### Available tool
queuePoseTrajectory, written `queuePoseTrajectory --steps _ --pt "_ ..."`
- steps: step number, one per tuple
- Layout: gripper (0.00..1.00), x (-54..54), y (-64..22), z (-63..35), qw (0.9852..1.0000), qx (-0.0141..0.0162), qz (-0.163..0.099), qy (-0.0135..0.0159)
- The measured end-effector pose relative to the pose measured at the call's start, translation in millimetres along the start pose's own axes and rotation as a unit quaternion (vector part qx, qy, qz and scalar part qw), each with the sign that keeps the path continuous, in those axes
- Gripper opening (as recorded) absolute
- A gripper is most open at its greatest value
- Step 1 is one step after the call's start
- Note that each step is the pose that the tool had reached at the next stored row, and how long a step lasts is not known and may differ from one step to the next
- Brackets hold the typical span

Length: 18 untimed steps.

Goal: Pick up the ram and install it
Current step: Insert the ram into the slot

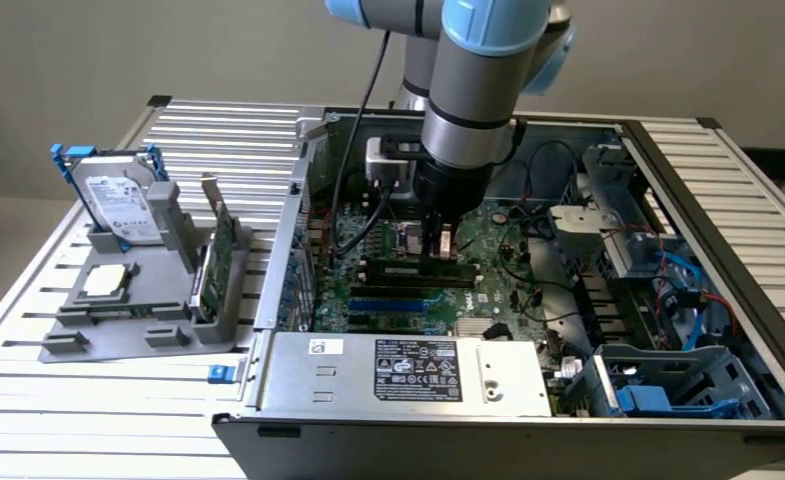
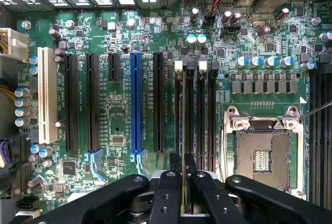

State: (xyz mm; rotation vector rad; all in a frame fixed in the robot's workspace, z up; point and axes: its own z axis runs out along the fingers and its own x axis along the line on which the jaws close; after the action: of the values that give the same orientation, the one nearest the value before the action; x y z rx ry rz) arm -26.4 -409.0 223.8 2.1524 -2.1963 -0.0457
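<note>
In the exterior view, the claw (image 1: 442,235) sits low inside the open computer case (image 1: 499,450), just over the motherboard (image 1: 499,290), so I judge this is the seating step. In the wrist view, its fingers (image 2: 168,187) are clamped on the ram (image 2: 183,182), which is edge-on above the memory slots (image 2: 202,110) beside the CPU socket (image 2: 264,156). I'd keep it parallel to its slot, centred between the white latches (image 2: 179,64), and press straight and evenly.

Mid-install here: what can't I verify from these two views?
- How deep the ram sits: the wrist view sees it edge-on between the fingers; in the exterior view the gripper hides part of it.
- The slot latches: too small in the exterior view.
- Notch orientation: hidden, edge-on in the wrist view.
</note>
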Motion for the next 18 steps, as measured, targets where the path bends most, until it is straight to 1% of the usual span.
queuePoseTrajectory --steps 7,18 --pt "0.14 0.0 -0.1 1.2 1.0 0.0 0.0 0.0028" --pt "0.14 -0.2 -0.2 3.2 1.0 0.0001 0.0 0.0059"
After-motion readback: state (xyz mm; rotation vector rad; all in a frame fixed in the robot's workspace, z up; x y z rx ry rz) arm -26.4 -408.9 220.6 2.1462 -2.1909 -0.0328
